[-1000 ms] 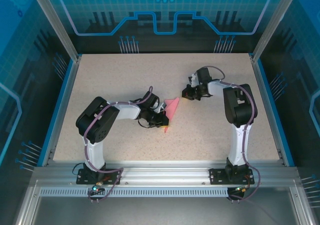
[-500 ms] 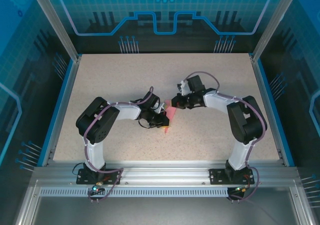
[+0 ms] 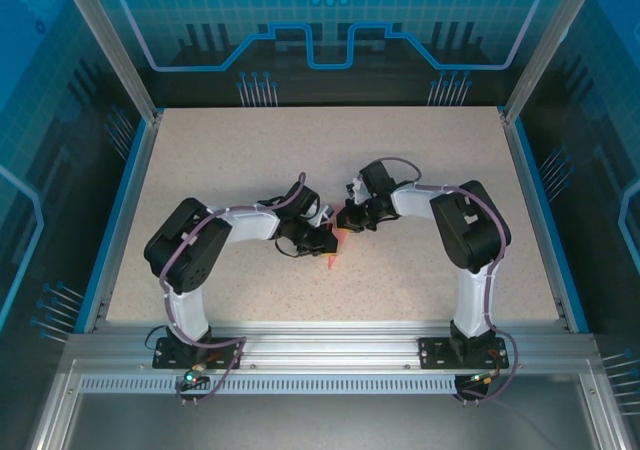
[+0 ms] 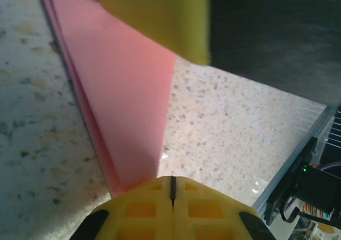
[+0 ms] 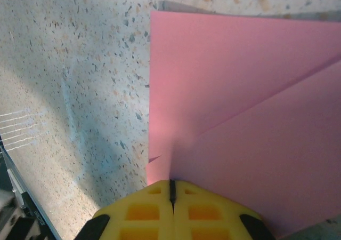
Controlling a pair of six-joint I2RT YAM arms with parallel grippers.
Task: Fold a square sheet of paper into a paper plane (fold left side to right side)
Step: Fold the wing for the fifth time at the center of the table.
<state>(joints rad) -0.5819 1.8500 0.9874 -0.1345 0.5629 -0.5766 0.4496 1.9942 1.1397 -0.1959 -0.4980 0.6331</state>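
The square sheet of paper [image 3: 338, 237] lies folded near the middle of the speckled tabletop [image 3: 250, 150], between the two grippers that meet over it. Little of its salmon-pink shows from above.

In the left wrist view the sheet [image 4: 128, 90] is a long narrowing wedge. Several layers are stacked along its left edge, and its point runs down to the left gripper [image 4: 171, 194]. In the right wrist view the paper [image 5: 240, 90] lies flat, with a straight left edge and a diagonal crease where one flap overlaps another.

The left gripper [image 3: 330, 257] stands at the near tip of the paper. Its yellow fingers [image 4: 144, 210] are pressed together with only a thin seam between them. Whether a layer is caught in that seam I cannot tell. The right gripper [image 3: 347, 226] comes in at the far end, its yellow fingers [image 5: 202, 210] likewise pressed together at the paper's near left corner. In the left wrist view one of its yellow pads [image 4: 160, 16], on a dark body, sits over the wide end of the wedge.

Both arms bend inward from their bases on the aluminium rail [image 3: 330, 342] at the near edge. Blue edging [image 3: 120, 220] runs along the tabletop's sides.
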